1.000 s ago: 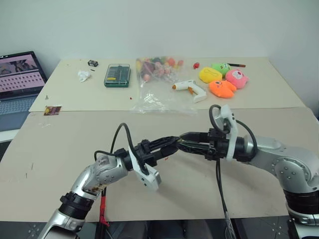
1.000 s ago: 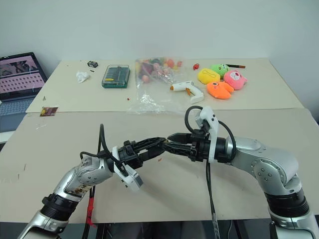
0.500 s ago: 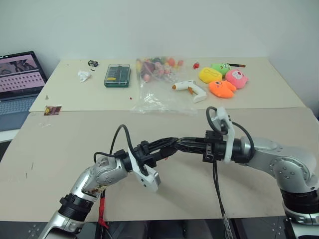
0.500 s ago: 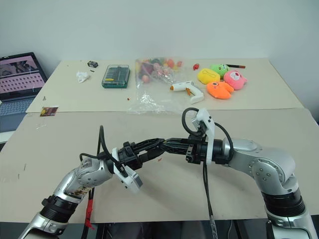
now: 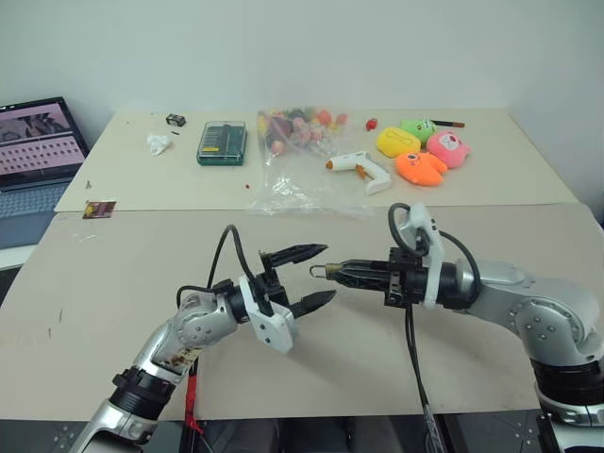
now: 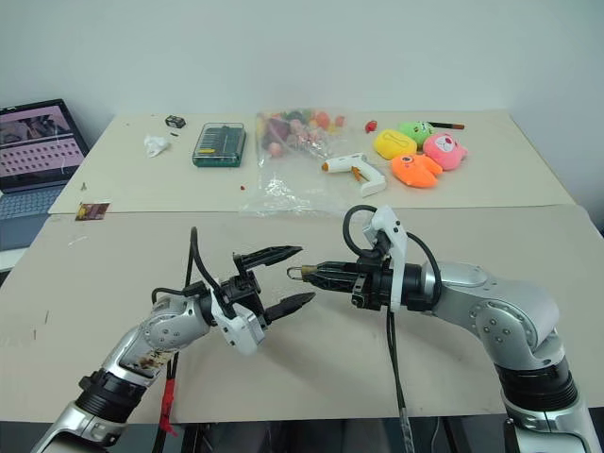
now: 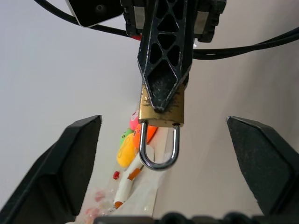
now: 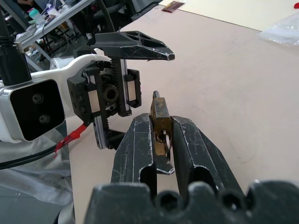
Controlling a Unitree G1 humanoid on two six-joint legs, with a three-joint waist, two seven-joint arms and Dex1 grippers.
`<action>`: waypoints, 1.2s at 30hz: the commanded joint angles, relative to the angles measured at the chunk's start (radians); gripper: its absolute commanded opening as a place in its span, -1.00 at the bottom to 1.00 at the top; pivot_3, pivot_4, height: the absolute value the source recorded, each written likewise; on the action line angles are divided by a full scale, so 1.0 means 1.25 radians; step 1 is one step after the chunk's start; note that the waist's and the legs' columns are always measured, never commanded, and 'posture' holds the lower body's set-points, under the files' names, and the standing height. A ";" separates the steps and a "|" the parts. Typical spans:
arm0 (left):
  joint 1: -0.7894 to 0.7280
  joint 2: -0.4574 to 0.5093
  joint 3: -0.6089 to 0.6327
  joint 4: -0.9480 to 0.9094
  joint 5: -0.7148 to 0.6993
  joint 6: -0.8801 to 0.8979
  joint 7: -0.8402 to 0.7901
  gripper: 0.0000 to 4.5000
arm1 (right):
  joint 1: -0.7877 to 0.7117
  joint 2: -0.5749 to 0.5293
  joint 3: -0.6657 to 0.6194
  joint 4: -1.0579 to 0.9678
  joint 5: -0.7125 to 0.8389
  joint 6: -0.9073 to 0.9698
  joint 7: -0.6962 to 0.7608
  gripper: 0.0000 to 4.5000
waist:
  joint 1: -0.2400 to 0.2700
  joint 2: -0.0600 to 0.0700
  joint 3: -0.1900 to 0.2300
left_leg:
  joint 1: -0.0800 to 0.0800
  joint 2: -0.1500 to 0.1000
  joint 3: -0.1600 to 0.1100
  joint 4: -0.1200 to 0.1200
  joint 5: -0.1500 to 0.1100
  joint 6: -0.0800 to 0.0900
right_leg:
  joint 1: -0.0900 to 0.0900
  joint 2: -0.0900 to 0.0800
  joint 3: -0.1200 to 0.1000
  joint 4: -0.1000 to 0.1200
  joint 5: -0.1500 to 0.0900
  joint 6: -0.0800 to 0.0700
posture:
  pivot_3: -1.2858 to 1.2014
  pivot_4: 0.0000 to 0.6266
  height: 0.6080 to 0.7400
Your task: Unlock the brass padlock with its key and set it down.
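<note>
Brass padlock [image 7: 161,108] sits clamped between your right gripper [image 8: 161,140] fingers, held in air above near half of front desk [image 5: 113,283], silver shackle sticking out past fingertips toward left gripper [image 5: 316,274]. Your left gripper stands wide open, empty, fingers either side of shackle, not touching. Key: cannot make out. Plush toys [image 5: 422,151], glue gun [image 5: 363,170] lie at far desk's right end; laptop [image 5: 33,151] off left edge.

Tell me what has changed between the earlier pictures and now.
The left claw opened wide and let go of the brass padlock. The right claw, which closed on the padlock, keeps holding it above the table. The items at the back did not move.
</note>
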 commanded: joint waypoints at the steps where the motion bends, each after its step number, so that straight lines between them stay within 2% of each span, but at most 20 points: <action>1: 0.018 0.025 -0.010 0.009 -0.067 0.014 -0.053 0.99 | -0.007 0.004 -0.014 -0.013 -0.001 -0.013 0.016 -0.95 | 0.001 0.000 0.000 | 0.000 0.000 0.000 0.000 0.000 0.000 | 0.000 0.000 0.000 0.000 0.000 0.000 | 0.03 -0.52 1.00; 5: 0.033 0.031 0.009 0.035 -0.188 0.090 -0.113 0.99 | 0.000 -0.003 -0.030 -0.025 0.023 -0.002 0.034 -0.95 | 0.001 0.000 0.000 | 0.000 0.000 0.000 0.000 0.000 0.000 | 0.000 0.000 0.000 0.000 0.000 0.000 | 0.03 -0.52 1.00; 10: 0.027 0.008 0.034 0.041 -0.355 0.257 -0.187 0.99 | 0.014 -0.037 -0.058 -0.039 0.058 -0.001 0.093 -0.95 | 0.001 0.000 0.000 | 0.000 0.000 0.000 0.000 0.000 0.000 | 0.000 0.000 0.000 0.000 0.000 0.000 | 0.03 -0.52 1.00; 13: 0.024 -0.008 0.041 0.035 -0.423 0.359 -0.226 0.69 | 0.022 -0.057 -0.065 -0.046 0.063 -0.005 0.120 -0.95 | 0.001 0.000 0.000 | 0.000 0.000 0.000 0.000 0.000 0.001 | 0.000 0.000 0.000 0.000 0.000 0.000 | 0.03 -0.52 1.00; 16: 0.015 -0.029 0.054 -0.021 -0.592 0.583 -0.265 0.16 | 0.018 -0.064 -0.067 -0.049 0.073 -0.004 0.123 -0.95 | -0.001 0.000 0.000 | 0.000 0.000 0.000 0.000 0.000 0.001 | 0.000 0.000 0.000 0.000 0.000 0.000 | 0.03 -0.52 1.00; 17: 0.012 -0.033 0.057 -0.044 -0.637 0.647 -0.274 0.06 | 0.018 -0.065 -0.067 -0.050 0.074 -0.004 0.123 -0.95 | -0.001 0.000 0.000 | 0.000 0.000 0.000 0.000 0.000 0.001 | 0.000 0.000 0.000 0.000 0.000 0.000 | 0.03 -0.52 1.00; 23: -0.006 -0.051 0.081 -0.145 -0.805 0.905 -0.265 -0.91 | 0.024 -0.067 -0.066 -0.055 0.078 -0.007 0.122 -0.95 | -0.001 0.000 0.000 | 0.000 0.000 0.000 0.000 0.000 0.000 | 0.000 0.000 0.000 0.000 0.000 0.000 | 0.03 -0.52 1.00; 24: -0.006 -0.052 0.084 -0.160 -0.817 0.927 -0.267 -0.97 | 0.026 -0.067 -0.067 -0.055 0.079 -0.007 0.122 -0.95 | -0.001 0.000 0.000 | 0.000 0.000 0.000 0.000 0.000 0.000 | 0.000 0.000 0.000 0.000 0.000 0.000 | 0.03 -0.52 1.00; 32: 0.016 -0.050 0.092 -0.257 -0.884 1.060 -0.272 -0.97 | 0.032 -0.069 -0.069 -0.053 0.074 -0.011 0.123 -0.95 | -0.001 0.000 0.000 | 0.000 0.000 0.000 0.000 0.000 0.000 | 0.000 0.000 0.000 0.000 0.000 0.000 | 0.03 -0.52 1.00; 36: 0.035 -0.044 0.083 -0.284 -0.862 1.064 -0.284 -0.97 | 0.039 -0.077 -0.066 -0.047 0.059 -0.015 0.134 -0.95 | 0.000 0.000 0.000 | 0.000 0.000 0.000 0.000 0.000 0.000 | 0.000 0.000 0.001 0.000 0.000 0.000 | 0.03 -0.52 1.00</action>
